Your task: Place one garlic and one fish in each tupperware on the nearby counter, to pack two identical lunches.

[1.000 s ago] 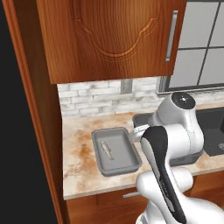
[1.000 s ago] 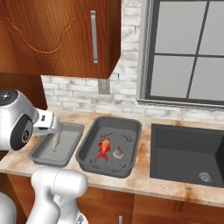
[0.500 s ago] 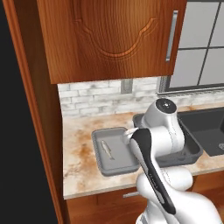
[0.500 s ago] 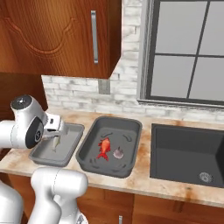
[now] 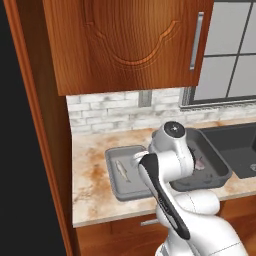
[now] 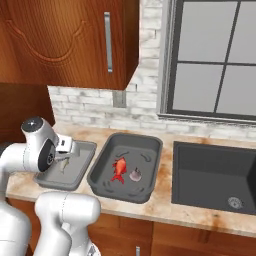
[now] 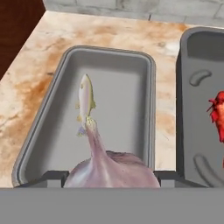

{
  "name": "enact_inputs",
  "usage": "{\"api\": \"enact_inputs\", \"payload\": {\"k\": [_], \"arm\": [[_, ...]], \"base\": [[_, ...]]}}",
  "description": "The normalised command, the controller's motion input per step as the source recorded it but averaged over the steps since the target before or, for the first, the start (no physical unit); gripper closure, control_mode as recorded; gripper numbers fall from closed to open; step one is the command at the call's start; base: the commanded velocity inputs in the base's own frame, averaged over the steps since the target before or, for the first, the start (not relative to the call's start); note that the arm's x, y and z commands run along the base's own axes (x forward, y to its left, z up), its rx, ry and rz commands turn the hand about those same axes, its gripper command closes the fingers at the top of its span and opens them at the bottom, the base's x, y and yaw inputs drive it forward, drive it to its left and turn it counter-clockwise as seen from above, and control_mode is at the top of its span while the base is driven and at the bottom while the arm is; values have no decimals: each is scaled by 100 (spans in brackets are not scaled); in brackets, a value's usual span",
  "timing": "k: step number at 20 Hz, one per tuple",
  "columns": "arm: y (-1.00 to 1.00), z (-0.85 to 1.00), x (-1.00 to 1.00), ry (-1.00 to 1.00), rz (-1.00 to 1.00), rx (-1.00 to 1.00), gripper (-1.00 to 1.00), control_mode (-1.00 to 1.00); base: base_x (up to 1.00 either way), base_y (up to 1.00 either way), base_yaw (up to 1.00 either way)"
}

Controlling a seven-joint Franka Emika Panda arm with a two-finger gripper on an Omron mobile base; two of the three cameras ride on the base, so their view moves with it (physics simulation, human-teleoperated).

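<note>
Garlic in the grip: the two-finger gripper [image 7: 111, 175] is clamped on a pale pinkish-white garlic bulb [image 7: 109, 168], stem tip pointing forward, poised over the smaller, lighter grey rectangular tupperware tray [image 7: 131, 70]. Inside that tray lies the slim pale beige-silver fish [image 7: 85, 100], lengthwise and a little left of centre in the hand view. Next door, just beside it on the beige stone-look counter mottled with rusty brown [image 7: 78, 35], sits the larger, darker grey tray [image 6: 150, 145], already holding the stubby bright red-orange fish [image 6: 118, 169] with a second pale bulb [image 6: 135, 174] next to it.

So the dark tray looks packed, and this bulb appears to be the last piece. My read on doing it well: go down over the bare floor to the right of the slim fish, not on top of it, and get low before letting go, since a round bulb will likely roll. Keep inside the rim nearest the dark tray. Part the fingers only once it's low, then lift straight up.
</note>
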Motion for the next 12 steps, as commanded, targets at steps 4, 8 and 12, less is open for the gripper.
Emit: {"api": "enact_inputs", "payload": {"k": [4,8,12], "arm": [[11,-39,43,0,0,0,100,-100],[5,-34,38,2,0,0,100,-100],[6,-32,36,3,0,0,100,-100]], "base": [[0,0,0],[0,0,0],[0,0,0]]}}
